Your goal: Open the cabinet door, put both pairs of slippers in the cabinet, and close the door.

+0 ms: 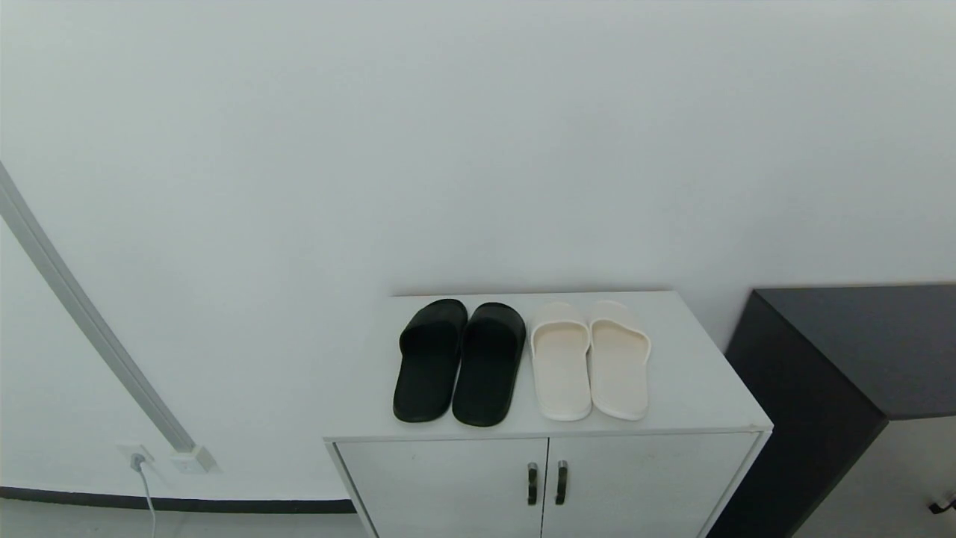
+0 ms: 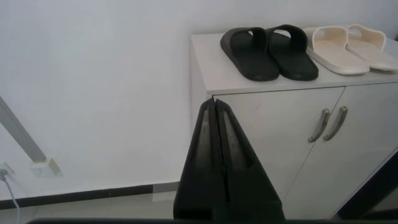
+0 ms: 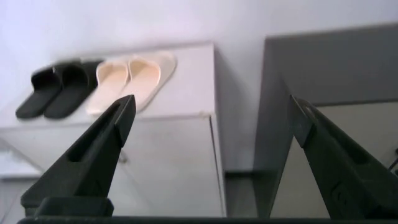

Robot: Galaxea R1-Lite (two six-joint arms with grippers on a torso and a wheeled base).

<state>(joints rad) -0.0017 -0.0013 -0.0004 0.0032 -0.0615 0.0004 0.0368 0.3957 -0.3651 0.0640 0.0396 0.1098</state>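
A socket [image 1: 134, 453] sits low on the wall at the left. The left end effector [image 2: 214, 102] hangs before the white cabinet [image 1: 702, 388], fingers pressed together on nothing. On the cabinet's top lie the black slippers [image 1: 432, 362] and, just right of them, the cream slippers [image 1: 562, 366], toes toward the wall. Both doors [image 1: 448, 486] are shut, with their handles [image 1: 532, 483] side by side. A dark unit [image 1: 806, 418] stands to the right. The right end effector [image 3: 211, 109] gapes wide, empty.
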